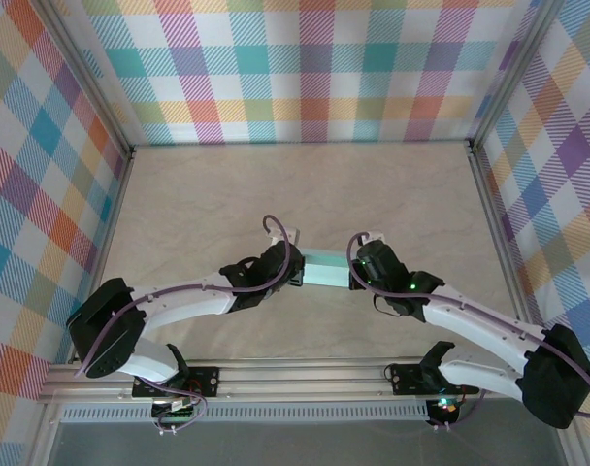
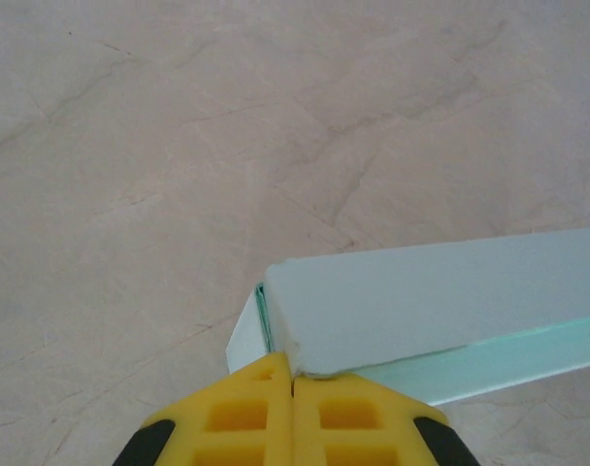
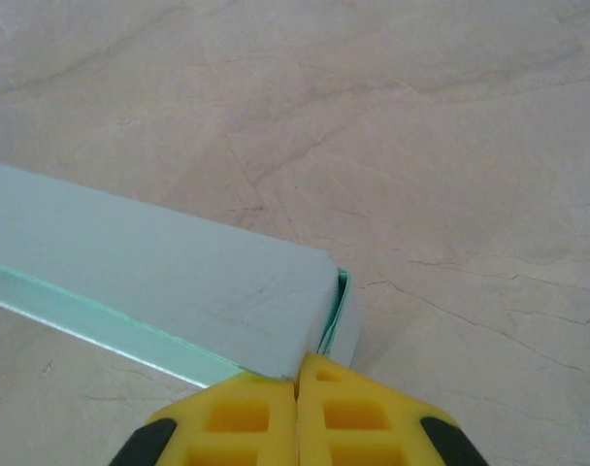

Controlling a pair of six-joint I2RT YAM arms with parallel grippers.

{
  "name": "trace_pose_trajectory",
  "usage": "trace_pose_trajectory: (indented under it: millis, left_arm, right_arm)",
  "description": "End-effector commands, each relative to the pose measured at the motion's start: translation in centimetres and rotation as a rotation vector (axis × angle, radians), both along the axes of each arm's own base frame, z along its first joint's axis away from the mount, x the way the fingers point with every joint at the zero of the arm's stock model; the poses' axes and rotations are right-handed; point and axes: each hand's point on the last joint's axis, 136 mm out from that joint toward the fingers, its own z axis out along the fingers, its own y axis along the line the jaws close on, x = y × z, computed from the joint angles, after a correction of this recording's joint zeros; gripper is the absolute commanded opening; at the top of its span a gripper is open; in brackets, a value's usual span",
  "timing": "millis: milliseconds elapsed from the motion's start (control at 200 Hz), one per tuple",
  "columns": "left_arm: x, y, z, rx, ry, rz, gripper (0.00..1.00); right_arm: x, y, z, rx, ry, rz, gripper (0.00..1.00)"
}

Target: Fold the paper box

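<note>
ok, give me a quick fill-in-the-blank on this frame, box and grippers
1. The paper box sits ___ the left gripper and the right gripper.
2. Both grippers' jaws are ___.
3. The jaws are coloured ___.
Missing words: between; shut; yellow.

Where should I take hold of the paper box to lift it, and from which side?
Probably mid-length, from above, with the jaws across its two long edges. The paper box lies flat and narrow, and its middle is the bare stretch between the left gripper and the right gripper, both shut at its ends. The end flaps look loosely tucked, so pinching there may pop them.
</note>
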Motion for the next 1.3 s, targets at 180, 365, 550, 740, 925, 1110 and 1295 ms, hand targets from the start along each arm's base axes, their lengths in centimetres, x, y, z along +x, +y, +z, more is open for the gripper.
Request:
trace_pose_trajectory:
  millis: [180,365,550,740,925,1110,1295]
  left_arm:
    - [-2.7,1.7,-5.8,0.209,0.137,-0.041,0.0]
    - [-2.8,1.3,-6.0,0.209,0.142,-0.056,0.0]
    - [-2.5,0.9,-5.6,0.198,0.127,-0.058,0.0]
    - [-2.7,0.9,-5.6,0.202,0.129,-0.067,0.01]
    - [-2.7,1.3,-4.8,0.206,0.098,-0.079,0.2]
    - [-2.9,1.2,-4.2,0.206,0.088,-0.106,0.33]
    - [-3.3,0.8,-3.8,0.186,0.093,-0.142,0.43]
  right_arm:
    - [-1.5,1.4,3.8,0.088,-0.043,0.106,0.59]
    - [-0.2,1.6,6.6,0.198,-0.031,-0.013,0.84]
    - [1.5,1.2,5.0,0.311,0.14,-0.167,0.82]
    - [2.0,1.5,1.7,0.36,0.278,-0.2,0.77]
    - [1.9,1.6,0.5,0.36,0.319,-0.216,0.77]
    - [1.9,1.8,-0.5,0.354,0.349,-0.229,0.75]
    - [1.8,1.9,-1.6,0.341,0.382,-0.239,0.73]
